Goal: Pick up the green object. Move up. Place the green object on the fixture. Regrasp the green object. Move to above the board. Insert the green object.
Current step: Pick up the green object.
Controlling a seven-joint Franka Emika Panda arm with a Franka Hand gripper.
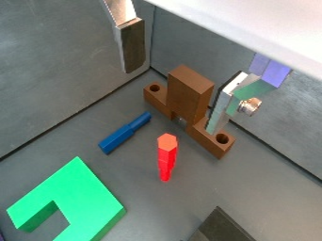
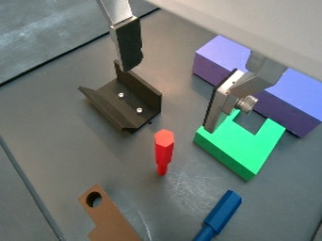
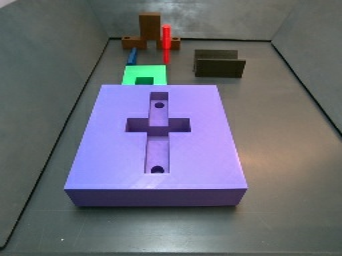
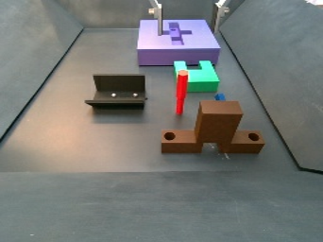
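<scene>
The green object (image 4: pixel 195 74) is a bright green U-shaped block lying flat on the floor against the purple board's (image 4: pixel 202 49) near edge. It also shows in both wrist views (image 1: pixel 70 202) (image 2: pixel 239 146) and in a side view (image 3: pixel 143 75). The fixture (image 4: pixel 117 92) stands apart from it, and also shows in a wrist view (image 2: pixel 122 102). My gripper (image 4: pixel 190 6) is high up at the frame's top edge, open and empty. In both wrist views its fingers (image 1: pixel 130 42) (image 2: pixel 227 104) stand wide apart with nothing between them.
A red peg (image 4: pixel 180 93) stands upright beside the green object. A blue peg (image 4: pixel 220 95) lies next to it. A brown upright block (image 4: pixel 217 128) on a base with two holes stands nearer the front. Grey walls close in the floor.
</scene>
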